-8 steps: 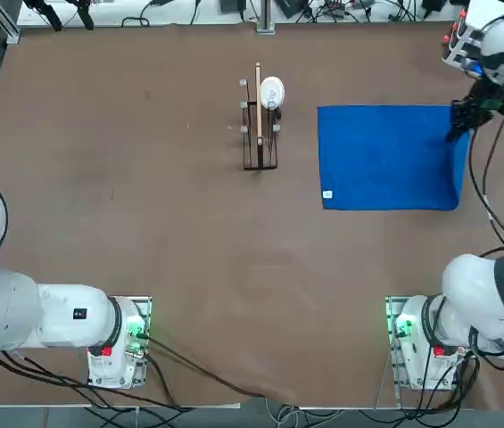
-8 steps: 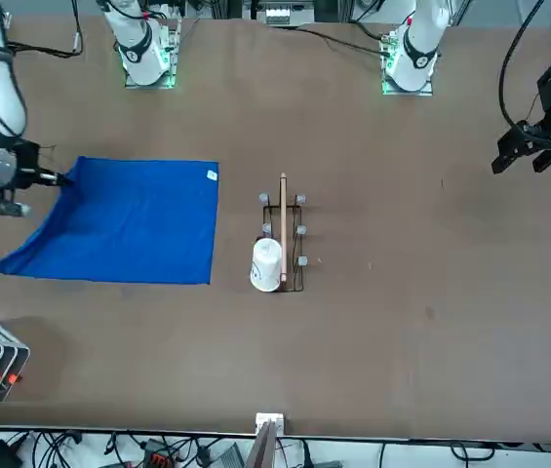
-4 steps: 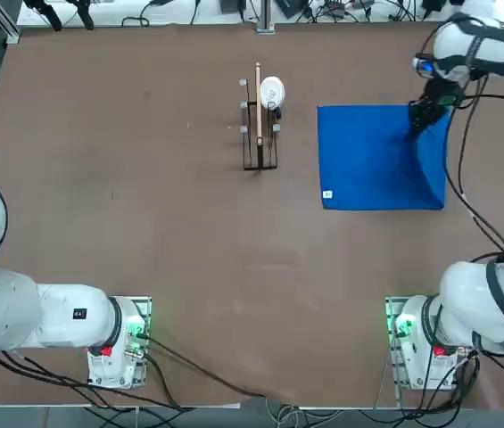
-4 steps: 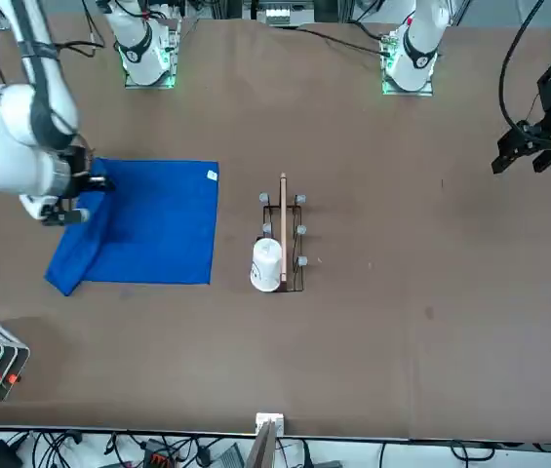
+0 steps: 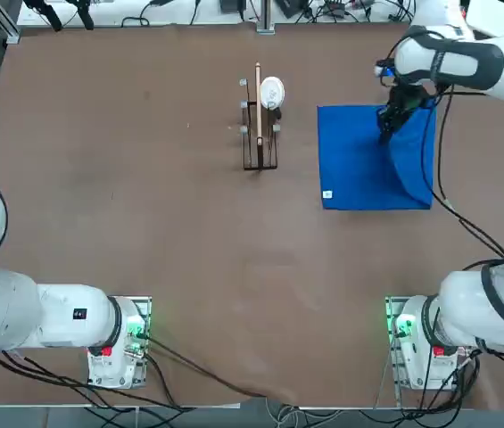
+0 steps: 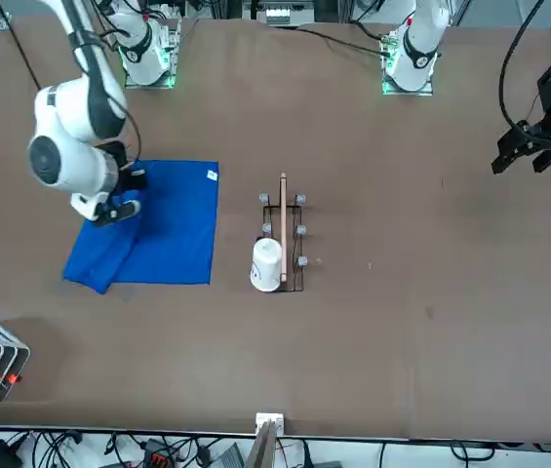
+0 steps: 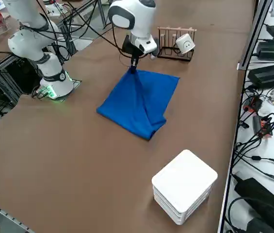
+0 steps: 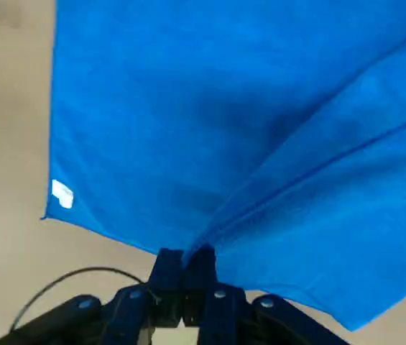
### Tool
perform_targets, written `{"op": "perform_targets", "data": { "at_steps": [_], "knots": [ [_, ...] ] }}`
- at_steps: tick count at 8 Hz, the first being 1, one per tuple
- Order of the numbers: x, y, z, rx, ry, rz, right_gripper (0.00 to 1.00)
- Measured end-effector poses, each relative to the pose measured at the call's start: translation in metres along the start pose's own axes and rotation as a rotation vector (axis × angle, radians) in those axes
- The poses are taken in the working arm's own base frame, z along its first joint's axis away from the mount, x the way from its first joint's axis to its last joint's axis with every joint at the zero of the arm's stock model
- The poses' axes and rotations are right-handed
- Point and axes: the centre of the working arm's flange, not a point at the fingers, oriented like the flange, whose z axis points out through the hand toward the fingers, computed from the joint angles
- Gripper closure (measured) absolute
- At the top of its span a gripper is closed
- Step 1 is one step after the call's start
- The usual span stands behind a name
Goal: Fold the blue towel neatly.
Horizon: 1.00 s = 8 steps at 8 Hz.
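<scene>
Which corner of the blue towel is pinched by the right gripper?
The corner of the towel without the white tag, raised in the right gripper.

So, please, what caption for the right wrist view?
Black claw shut on a royal-blue rectangular cloth towel.

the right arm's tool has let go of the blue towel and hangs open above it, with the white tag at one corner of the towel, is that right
Not quite: the right tool is shut on the blue towel, as the right wrist view shows. The white tag is at one corner of it, as you say.
</scene>
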Motion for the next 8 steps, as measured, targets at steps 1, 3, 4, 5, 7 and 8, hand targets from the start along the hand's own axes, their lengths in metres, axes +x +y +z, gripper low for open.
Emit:
{"op": "perform_targets", "data": {
  "at_steps": [1,3,4,5,7,8],
  "knots": [
    [0.002,-0.023,0.003,-0.012,-0.006,-0.042,0.99],
    [0.001,-0.055,0.014,-0.029,-0.029,-0.101,0.99],
    [-0.001,-0.07,0.021,-0.037,-0.042,-0.128,0.99],
    [-0.002,-0.085,0.027,-0.045,-0.052,-0.155,0.99],
    [-0.002,-0.119,0.04,-0.06,-0.05,-0.181,0.99],
    [0.0,-0.14,0.051,-0.065,-0.04,-0.188,0.99]
  ]
}}
